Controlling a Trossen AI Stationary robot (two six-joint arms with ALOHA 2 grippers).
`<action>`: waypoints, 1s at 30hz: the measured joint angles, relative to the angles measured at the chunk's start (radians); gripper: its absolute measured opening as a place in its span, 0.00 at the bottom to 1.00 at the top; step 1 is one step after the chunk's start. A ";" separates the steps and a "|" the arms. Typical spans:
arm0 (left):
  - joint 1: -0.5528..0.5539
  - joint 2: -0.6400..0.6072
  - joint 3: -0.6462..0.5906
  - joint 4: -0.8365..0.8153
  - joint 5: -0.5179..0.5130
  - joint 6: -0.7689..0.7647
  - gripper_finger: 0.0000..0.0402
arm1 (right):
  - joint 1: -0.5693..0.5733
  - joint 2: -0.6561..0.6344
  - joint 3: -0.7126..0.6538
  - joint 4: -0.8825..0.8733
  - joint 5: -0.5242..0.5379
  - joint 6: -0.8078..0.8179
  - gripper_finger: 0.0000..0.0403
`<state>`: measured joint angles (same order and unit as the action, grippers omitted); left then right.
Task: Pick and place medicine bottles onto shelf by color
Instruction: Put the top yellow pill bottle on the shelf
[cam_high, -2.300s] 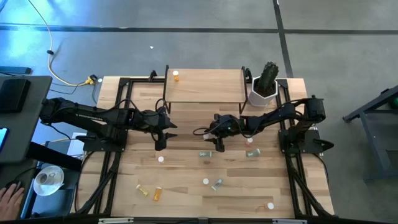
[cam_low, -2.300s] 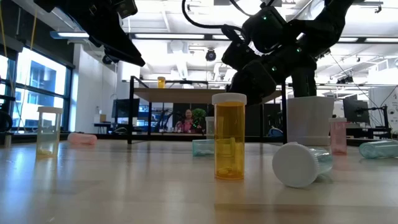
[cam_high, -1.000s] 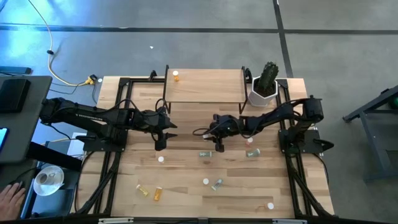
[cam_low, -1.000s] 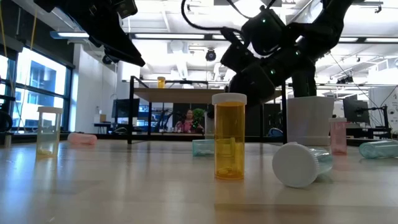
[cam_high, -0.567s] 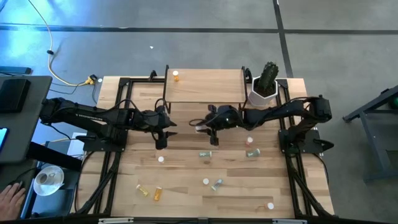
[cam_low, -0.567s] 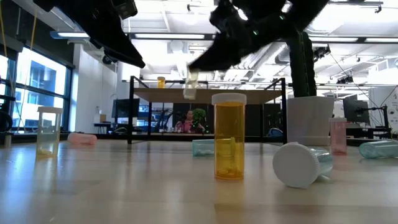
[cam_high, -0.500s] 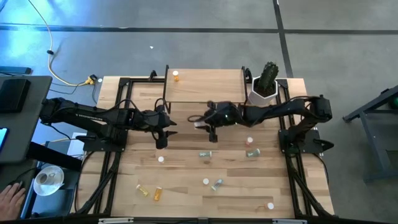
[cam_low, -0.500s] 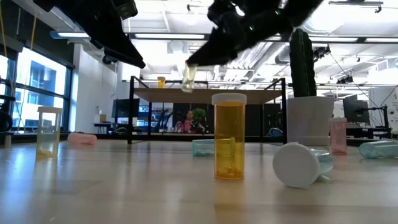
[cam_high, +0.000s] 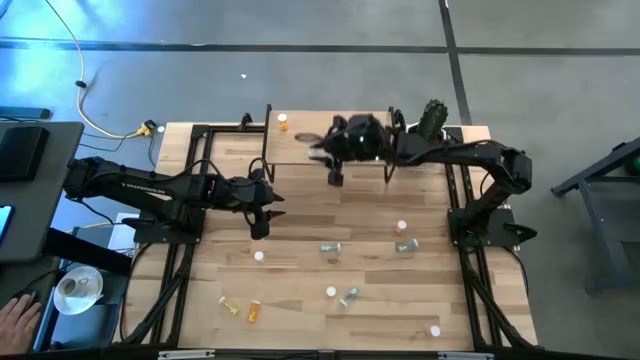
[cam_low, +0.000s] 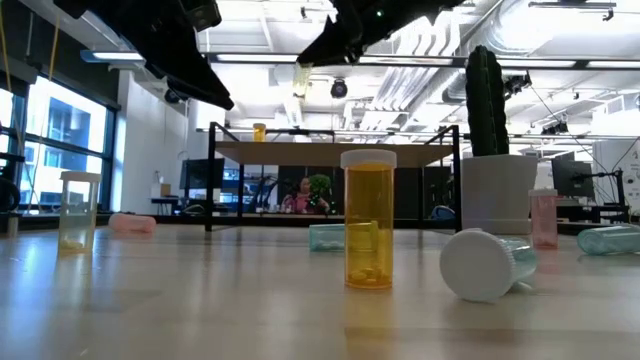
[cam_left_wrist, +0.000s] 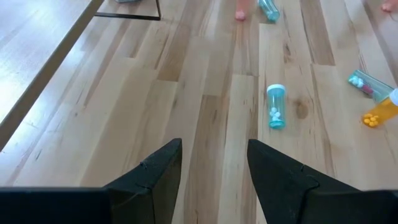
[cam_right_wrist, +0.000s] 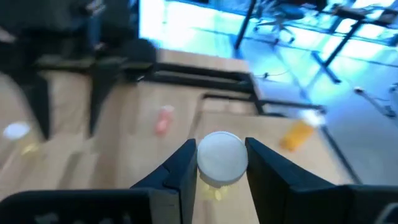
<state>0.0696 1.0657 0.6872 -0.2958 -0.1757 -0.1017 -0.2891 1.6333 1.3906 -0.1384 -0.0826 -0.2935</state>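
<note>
- Above the shelf (cam_high: 345, 152), near its middle: the right gripper (cam_right_wrist: 219, 163), jaws pinching a white-capped medicine bottle (cam_right_wrist: 219, 159); the bottle's body colour cannot be told, since only the cap is plainly shown.
- On the shelf, at its far left corner: one orange bottle (cam_high: 283, 123), standing upright.
- Over the worktop (cam_high: 300, 290), in front of the shelf's left end: the left gripper (cam_left_wrist: 211, 163), jaws spread with nothing between them, waiting.
- On the worktop, loose: a teal bottle (cam_left_wrist: 275, 106) lying on its side, an upright orange bottle (cam_low: 368, 217) near the low camera, a capped bottle (cam_low: 487, 262) tipped over beside it, a pale yellow bottle (cam_low: 77, 209) upright, and several more scattered towards the front edge.
- At the shelf's right end: a white cactus pot (cam_high: 424, 150), to be kept clear of.
- Step in hand, as judged: placement of the carried bottle on the shelf.
- Advice for the step: the bottle is best lowered upright until its base is seated, grouped with its own colour and set apart from the orange one if unlike, and released only once it is steady.
</note>
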 joint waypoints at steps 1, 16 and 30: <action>0.000 0.000 0.000 0.000 0.000 0.000 0.43 | -0.015 0.000 0.021 -0.009 0.000 0.000 0.26; 0.000 0.000 0.000 0.001 0.000 0.000 0.43 | -0.192 0.017 0.197 -0.060 0.000 0.028 0.26; 0.000 0.000 0.000 0.005 0.000 0.000 0.43 | -0.222 0.189 0.331 -0.185 -0.038 0.076 0.26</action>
<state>0.0696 1.0657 0.6872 -0.2909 -0.1753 -0.1017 -0.5110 1.8226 1.7218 -0.3237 -0.1205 -0.2176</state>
